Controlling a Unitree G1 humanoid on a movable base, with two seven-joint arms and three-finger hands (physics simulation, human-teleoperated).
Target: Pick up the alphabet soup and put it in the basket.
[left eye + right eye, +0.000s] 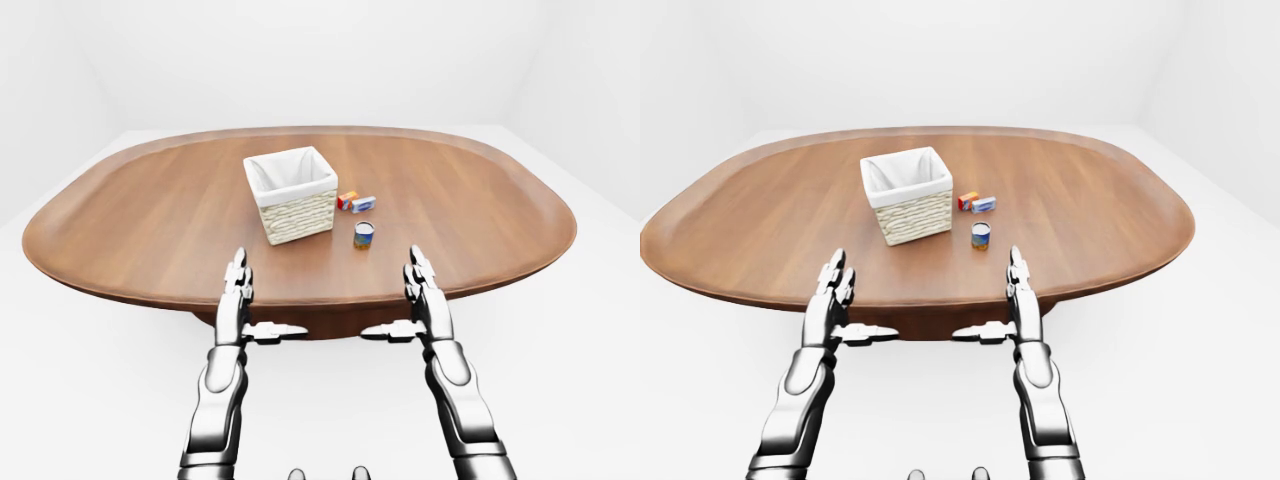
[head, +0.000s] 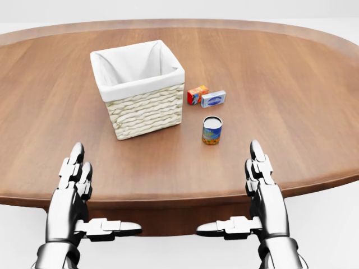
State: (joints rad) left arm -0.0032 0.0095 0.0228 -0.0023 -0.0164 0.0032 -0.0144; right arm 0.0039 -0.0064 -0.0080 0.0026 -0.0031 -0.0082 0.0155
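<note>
A: Head view?
B: Oval wooden worktop (image 2: 291,84). Wicker basket (image 2: 147,109) with white lining, left of centre. Soup can (image 2: 212,130) upright, just right of basket and nearer the bottom, apart from it. Above can, orange box (image 2: 197,94) beside a blue-and-white box (image 2: 213,98), apparently touching.
A: Hands?
B: Left hand (image 2: 76,193) at bottom left, right hand (image 2: 263,190) at bottom right, both over the near worktop edge. Fingers (image 2: 257,159) straight and spread, thumbs pointing inward toward each other. Nothing held. Right hand below can, well apart.

A: Left-eye view?
B: Whole worktop on a white floor (image 1: 590,330). Basket near the middle, can just right of it toward the bottom. Both arms reaching up from the bottom edge, hands level with the near rim.

A: Right-eye view?
B: Same layout, shifted slightly left. Can between basket and right hand, touching neither. Fingers apart on both hands.
</note>
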